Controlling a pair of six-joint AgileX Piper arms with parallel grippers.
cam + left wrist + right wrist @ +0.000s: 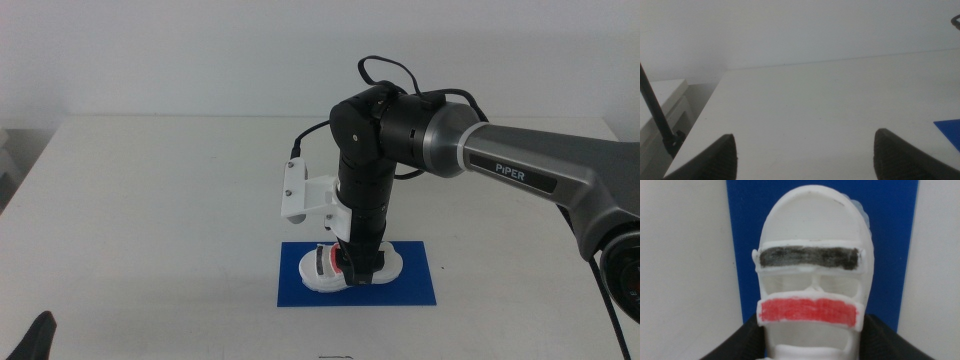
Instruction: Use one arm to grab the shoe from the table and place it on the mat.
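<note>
From my overhead feed, the arm (pixel 470 150) enters from the right and bends straight down over the mat (pixel 415 280). Its right gripper (pixel 357 272) sits at the shoe (pixel 322 268), which lies on the mat. The jaws appear closed around the shoe, though the wrist blocks my view. The left gripper (pixel 35 340) waits at the bottom edge.

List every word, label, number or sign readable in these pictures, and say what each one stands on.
"PIPER": white lettering on the grey forearm of the arm that reaches in from the right, seen in the middle view.
The shoe carries only plain dark and red stripes, no text.
The mat, the table and both wrist views show nothing to read.
</note>
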